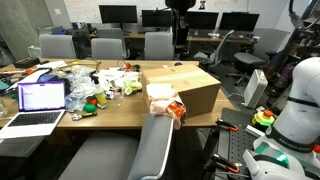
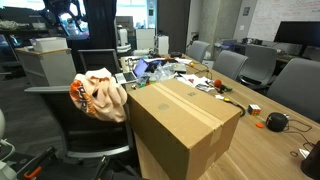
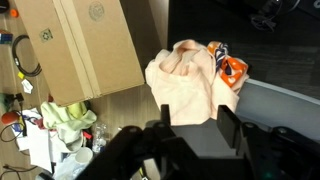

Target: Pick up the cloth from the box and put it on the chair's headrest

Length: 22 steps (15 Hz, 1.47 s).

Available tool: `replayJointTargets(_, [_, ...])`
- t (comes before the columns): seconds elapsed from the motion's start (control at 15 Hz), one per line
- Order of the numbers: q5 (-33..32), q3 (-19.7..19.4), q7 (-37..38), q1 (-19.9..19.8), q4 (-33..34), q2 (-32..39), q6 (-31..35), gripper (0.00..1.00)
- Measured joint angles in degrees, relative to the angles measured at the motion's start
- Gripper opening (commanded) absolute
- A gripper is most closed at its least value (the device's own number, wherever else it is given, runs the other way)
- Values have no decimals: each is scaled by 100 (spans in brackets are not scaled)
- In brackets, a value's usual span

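The cloth (image 3: 188, 72), cream with an orange patterned part, is draped over the grey chair's headrest (image 3: 285, 100), next to the cardboard box (image 3: 85, 45). It shows in both exterior views (image 1: 165, 103) (image 2: 98, 95), on the chair (image 1: 155, 145) (image 2: 95, 135) beside the closed box (image 1: 190, 85) (image 2: 185, 120). My gripper (image 3: 197, 118) is open and empty, well above the cloth and not touching it. In an exterior view the arm hangs dark at the top (image 1: 180, 25).
The wooden table (image 1: 110, 112) carries a laptop (image 1: 40, 100), cables and a clutter of small items (image 1: 95, 85). Several office chairs (image 1: 105, 47) and monitors stand behind it. Clutter also lies on the table to the left of the box in the wrist view (image 3: 60, 125).
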Motion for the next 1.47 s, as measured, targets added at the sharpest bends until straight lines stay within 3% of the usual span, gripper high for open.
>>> replayJointTargets(0.07, [-5, -5, -23, 0, 3, 0, -9, 93])
replayJointTargets(0.2, [-7, -30, -65, 0, 6, 0, -12, 100])
replayJointTargets(1.0, [-17, -552, -28, -249, -59, -224, -260, 100])
replayJointTargets(1.47, [489, -1435, -189, -529, -1054, -1135, -517, 100])
